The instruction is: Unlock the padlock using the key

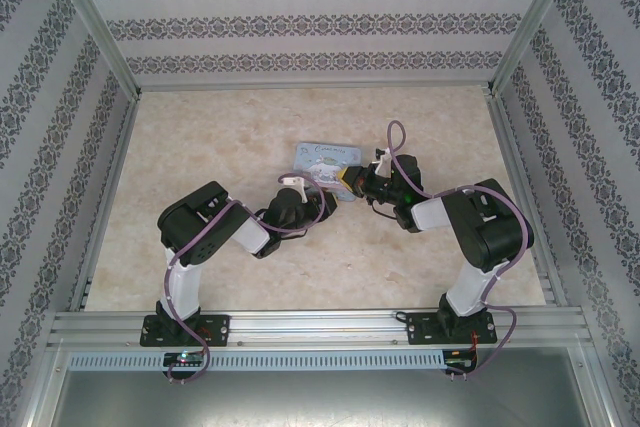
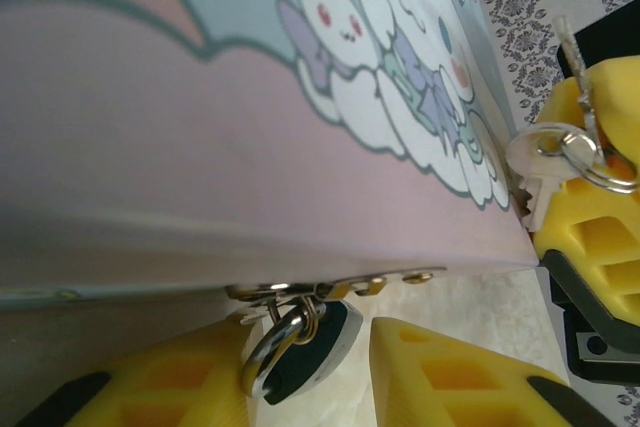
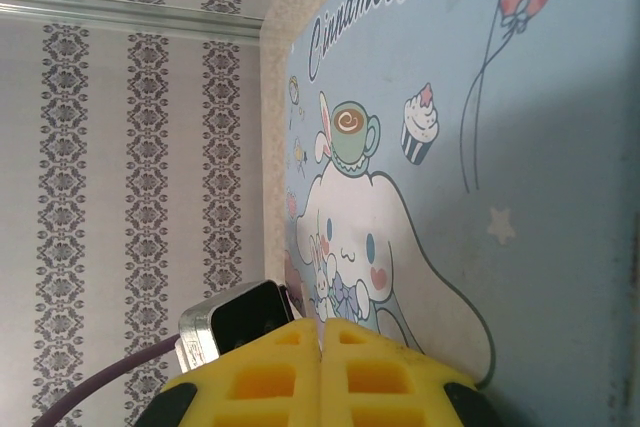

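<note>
Beside one tin [image 2: 200, 147]: one padlock [image 2: 300, 355], one key [image 2: 543, 175].

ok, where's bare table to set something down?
Bare beige tabletop: the far strip between the pale-blue cartoon tin and the back wall, plus the left side. Crowded at the tin's near edge: left gripper, small teal padlock, right gripper clamping the silver key.

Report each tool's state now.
Left tool: open, straddling the padlock.
Right tool: closed on the key.
</note>
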Robot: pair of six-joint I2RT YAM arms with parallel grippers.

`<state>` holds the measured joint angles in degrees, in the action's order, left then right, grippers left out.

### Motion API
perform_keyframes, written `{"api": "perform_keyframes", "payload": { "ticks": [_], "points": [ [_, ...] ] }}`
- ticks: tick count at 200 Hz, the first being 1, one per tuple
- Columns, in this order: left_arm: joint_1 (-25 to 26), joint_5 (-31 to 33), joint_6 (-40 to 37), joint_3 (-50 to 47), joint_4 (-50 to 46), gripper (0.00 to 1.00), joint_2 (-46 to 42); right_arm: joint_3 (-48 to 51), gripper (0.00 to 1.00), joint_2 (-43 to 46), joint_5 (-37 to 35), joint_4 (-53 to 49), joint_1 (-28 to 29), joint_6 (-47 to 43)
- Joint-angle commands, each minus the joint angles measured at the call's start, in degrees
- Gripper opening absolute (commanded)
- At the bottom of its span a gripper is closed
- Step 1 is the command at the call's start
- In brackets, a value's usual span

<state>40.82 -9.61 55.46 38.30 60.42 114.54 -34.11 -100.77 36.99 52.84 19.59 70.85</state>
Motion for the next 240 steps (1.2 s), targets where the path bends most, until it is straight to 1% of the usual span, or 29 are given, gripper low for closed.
{"api": "perform_keyframes", "payload": {
  "ticks": [1, 27, 87, 117, 140, 173, 205, 240],
  "points": [
    [0.82, -0.38, -0.27, 0.61, -5.57, 0.30, 2.29, 0.71, 0.00, -1.53, 0.49, 0.07, -0.43, 0.31],
    [0.84, -0.21, 0.08, 0.84, -5.75, 0.28, 2.30, 0.37, 0.00, -1.31, 0.79, -0.02, -0.47, 0.43],
    [0.84, -0.04, 1.99, 0.65, -5.17, 0.19, 2.31, -0.67, 0.00, -0.10, 1.89, -1.04, -0.75, 0.69],
    [0.67, -0.22, 3.62, 0.37, -4.27, 0.14, 1.96, -1.14, 0.00, 2.68, 2.51, -2.40, -0.96, 0.78],
    [0.43, -0.73, 5.01, -0.20, -3.63, 0.09, 1.29, -0.60, 0.00, 6.22, 2.97, -4.17, -1.02, 0.36],
    [-0.85, -3.29, 6.65, 0.04, -5.11, 0.00, -0.70, 2.79, 0.00, 12.31, 3.12, -6.57, -0.68, -0.83],
    [-2.38, -7.52, 7.33, 0.91, -8.92, 0.00, -2.76, 7.36, 0.00, 16.77, 2.65, -8.52, 0.17, -2.27],
    [-4.19, -12.68, 7.36, 1.71, -13.38, 0.00, -5.34, 12.15, 0.00, 20.63, 0.75, -9.95, 2.40, -3.56]
  ]
}}
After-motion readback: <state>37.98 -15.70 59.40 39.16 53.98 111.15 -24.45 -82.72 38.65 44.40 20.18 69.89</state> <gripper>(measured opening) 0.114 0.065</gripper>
